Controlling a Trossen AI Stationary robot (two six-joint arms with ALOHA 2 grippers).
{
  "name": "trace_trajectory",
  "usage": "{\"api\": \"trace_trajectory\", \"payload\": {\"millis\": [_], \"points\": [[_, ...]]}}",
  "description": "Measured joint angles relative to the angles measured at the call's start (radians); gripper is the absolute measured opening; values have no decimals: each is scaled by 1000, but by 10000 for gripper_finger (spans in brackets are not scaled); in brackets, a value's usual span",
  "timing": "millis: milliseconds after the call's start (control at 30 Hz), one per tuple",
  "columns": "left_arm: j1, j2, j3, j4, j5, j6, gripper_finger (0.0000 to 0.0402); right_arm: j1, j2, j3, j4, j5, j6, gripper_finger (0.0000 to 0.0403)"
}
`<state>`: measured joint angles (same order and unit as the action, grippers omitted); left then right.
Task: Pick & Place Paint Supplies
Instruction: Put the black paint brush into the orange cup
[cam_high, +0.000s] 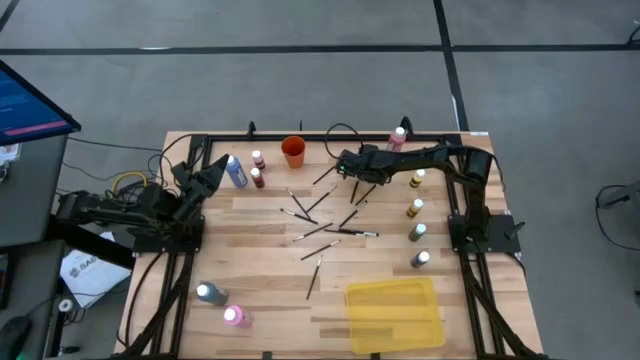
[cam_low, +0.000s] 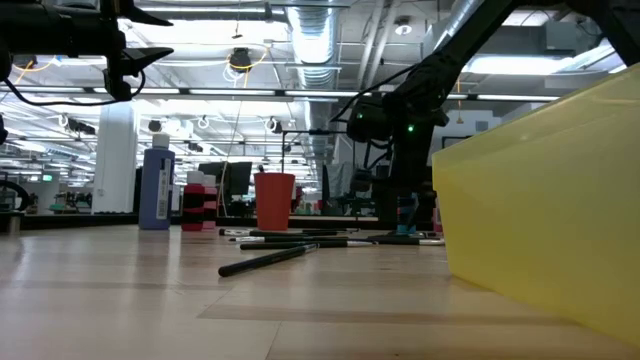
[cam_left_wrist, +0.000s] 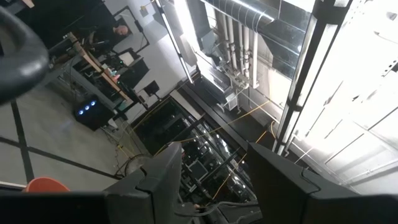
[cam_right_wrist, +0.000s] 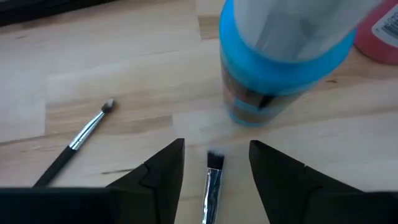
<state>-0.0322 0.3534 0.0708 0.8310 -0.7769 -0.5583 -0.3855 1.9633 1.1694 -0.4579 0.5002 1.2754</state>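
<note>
A paintbrush (cam_right_wrist: 213, 180) lies between the right gripper's (cam_right_wrist: 214, 165) parted fingers on the bench (cam_right_wrist: 124, 74); next, probably closing. Left gripper (cam_left_wrist: 214, 177) waits, fingers apart.

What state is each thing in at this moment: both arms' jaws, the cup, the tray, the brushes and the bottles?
Left gripper: raised, jaws open, empty.
Right gripper: low over the table, jaws open astride a brush tip.
Orange cup: upright.
Yellow tray: flat on the table.
Scattered paintbrushes: lying flat.
Blue bottle: upright.
Pink bottle: upright.
</note>
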Motion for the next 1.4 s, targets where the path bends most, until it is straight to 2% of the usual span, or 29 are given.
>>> {"api": "trace_trajectory", "payload": {"millis": [400, 800, 1400], "points": [[0, 0, 0, 0, 0, 0, 176, 14, 32, 1, 25, 4, -30, 145], [0, 0, 0, 0, 1, 0, 176, 18, 42, 2, 20, 27, -30, 132], [0, 0, 0, 0, 1, 0, 176, 18, 44, 0, 8, 25, -26, 7]]}}
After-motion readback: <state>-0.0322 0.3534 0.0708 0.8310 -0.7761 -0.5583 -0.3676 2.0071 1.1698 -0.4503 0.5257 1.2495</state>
